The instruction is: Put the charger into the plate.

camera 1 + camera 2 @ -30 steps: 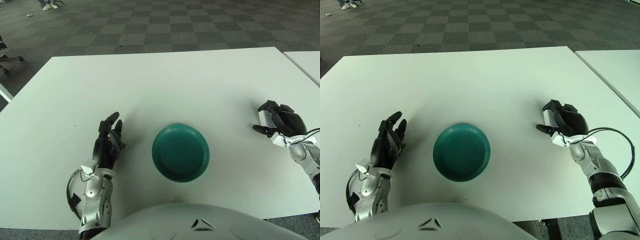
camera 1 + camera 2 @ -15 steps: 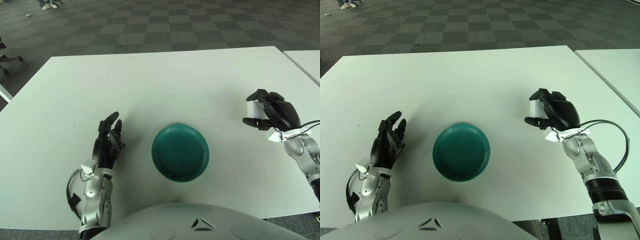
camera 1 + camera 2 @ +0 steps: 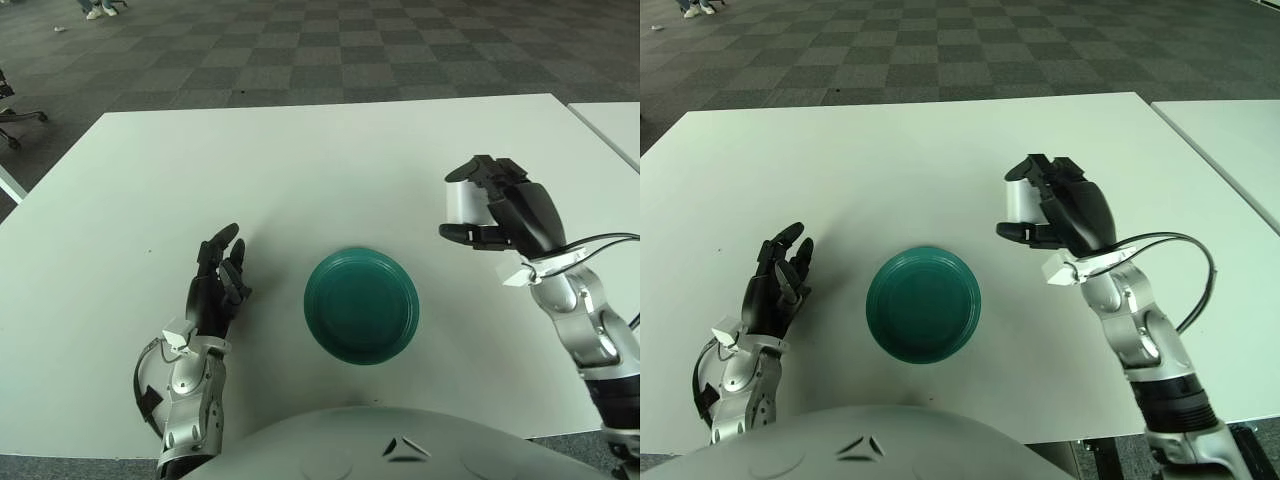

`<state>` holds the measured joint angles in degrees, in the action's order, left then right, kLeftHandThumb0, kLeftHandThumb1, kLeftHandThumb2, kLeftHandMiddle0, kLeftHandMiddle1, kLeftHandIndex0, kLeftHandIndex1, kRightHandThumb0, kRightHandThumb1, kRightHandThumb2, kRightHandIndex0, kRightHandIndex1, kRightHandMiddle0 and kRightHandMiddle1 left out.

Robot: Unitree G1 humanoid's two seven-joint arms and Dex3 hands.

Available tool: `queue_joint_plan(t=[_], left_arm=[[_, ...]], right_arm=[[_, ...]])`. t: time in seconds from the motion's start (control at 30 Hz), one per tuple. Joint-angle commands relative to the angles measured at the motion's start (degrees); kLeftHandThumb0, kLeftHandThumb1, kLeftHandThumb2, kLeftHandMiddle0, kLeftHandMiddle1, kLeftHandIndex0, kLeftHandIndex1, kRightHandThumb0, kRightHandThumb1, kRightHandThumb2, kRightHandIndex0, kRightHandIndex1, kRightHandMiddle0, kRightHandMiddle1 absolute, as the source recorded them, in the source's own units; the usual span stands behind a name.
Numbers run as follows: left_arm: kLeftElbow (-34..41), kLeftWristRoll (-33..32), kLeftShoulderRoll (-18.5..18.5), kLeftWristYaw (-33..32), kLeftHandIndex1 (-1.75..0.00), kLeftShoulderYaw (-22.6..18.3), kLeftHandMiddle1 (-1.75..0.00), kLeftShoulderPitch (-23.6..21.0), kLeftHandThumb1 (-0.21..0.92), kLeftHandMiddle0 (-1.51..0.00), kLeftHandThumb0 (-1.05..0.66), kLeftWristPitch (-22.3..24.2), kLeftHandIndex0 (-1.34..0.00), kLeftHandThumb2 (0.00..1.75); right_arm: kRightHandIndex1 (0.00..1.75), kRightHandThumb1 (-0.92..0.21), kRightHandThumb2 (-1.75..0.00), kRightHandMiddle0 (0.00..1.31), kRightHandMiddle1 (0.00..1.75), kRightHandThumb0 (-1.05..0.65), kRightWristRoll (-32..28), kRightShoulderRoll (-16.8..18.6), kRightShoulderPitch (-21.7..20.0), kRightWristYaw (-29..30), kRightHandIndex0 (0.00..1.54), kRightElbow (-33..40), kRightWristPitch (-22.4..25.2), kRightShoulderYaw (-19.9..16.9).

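The left hand [image 3: 218,283] is parked on the white counter [image 3: 300,170] to the left of the green plate [image 3: 360,305], its fingers loosely spread and holding nothing. The plate lies bare near the counter's front edge. The white charger [image 3: 463,200] is pinched in the right hand [image 3: 505,208], raised to the right of the plate and short of its rim. If the charger is released here, the counter is likely hit instead; a loose pinch could also let it slip.
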<state>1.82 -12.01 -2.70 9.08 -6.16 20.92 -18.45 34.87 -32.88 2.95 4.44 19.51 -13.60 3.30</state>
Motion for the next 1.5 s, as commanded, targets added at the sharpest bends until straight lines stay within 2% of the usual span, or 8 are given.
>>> queue_joint_plan(t=[0.0,0.1,0.3,0.57,0.7,1.17,1.43,1.47], left_arm=[[-0.31,1.08,-0.77,-1.23,-0.79,0.87,0.00,1.80,0.92,-0.32,-0.89,1.34,0.00,1.00],[0.37,1.79,-1.39,-1.72,-0.79,1.61,0.00,2.44,0.92,-0.32,-0.89,1.25,0.00,1.00],[1.98,3.56,-2.86,-2.91,-0.79,3.47,0.00,4.01,0.92,-0.32,-0.89,1.06,0.00,1.00],[3.30,6.26,-4.84,-5.01,-0.79,6.49,0.00,5.80,0.92,-0.32,-0.89,0.50,0.00,1.00],[2.09,14.44,-7.28,-10.42,-0.85,9.56,0.00,9.11,0.92,-0.31,-0.90,-4.15,0.00,0.99],[1.85,13.05,-7.90,-13.35,-0.86,14.18,-0.01,9.82,0.92,-0.29,-0.88,-6.03,0.00,0.97],[1.10,11.35,-7.35,-13.12,-0.83,15.70,-0.01,9.74,0.92,-0.29,-0.86,-6.93,0.00,0.97],[0.88,11.26,-7.30,-13.10,-0.82,15.85,-0.01,9.67,0.92,-0.29,-0.86,-7.11,0.00,0.97]], right_arm=[[1.75,-0.77,-0.74,0.91,1.75,-0.43,0.80,-0.12,0.02,-3.67,1.20,3.47,-0.32,1.07],[1.75,-0.74,-0.78,0.92,1.75,-0.41,0.57,0.23,-0.62,-5.49,1.17,4.22,-1.17,1.81],[1.75,-0.70,-0.83,0.91,1.75,-0.38,1.67,4.79,-4.47,-11.22,1.16,6.68,-0.08,9.29],[1.75,-0.66,-0.89,0.94,1.75,-0.36,-0.38,7.27,-5.37,-15.94,1.21,7.19,-3.36,14.17],[1.75,-0.64,-0.92,0.94,1.75,-0.35,-1.15,5.70,-5.10,-20.50,1.20,7.09,-5.09,16.35],[1.75,-0.72,-0.85,0.85,1.75,-0.40,-0.51,1.38,-6.80,-25.99,1.05,1.44,-12.17,17.79],[1.75,-0.75,-0.83,0.82,1.75,-0.42,1.91,1.33,-7.14,-24.72,1.01,-0.87,-15.13,18.26],[1.75,-0.66,-0.92,0.70,1.75,-0.42,2.44,1.39,-7.04,-24.24,0.97,-1.09,-15.38,18.13]])
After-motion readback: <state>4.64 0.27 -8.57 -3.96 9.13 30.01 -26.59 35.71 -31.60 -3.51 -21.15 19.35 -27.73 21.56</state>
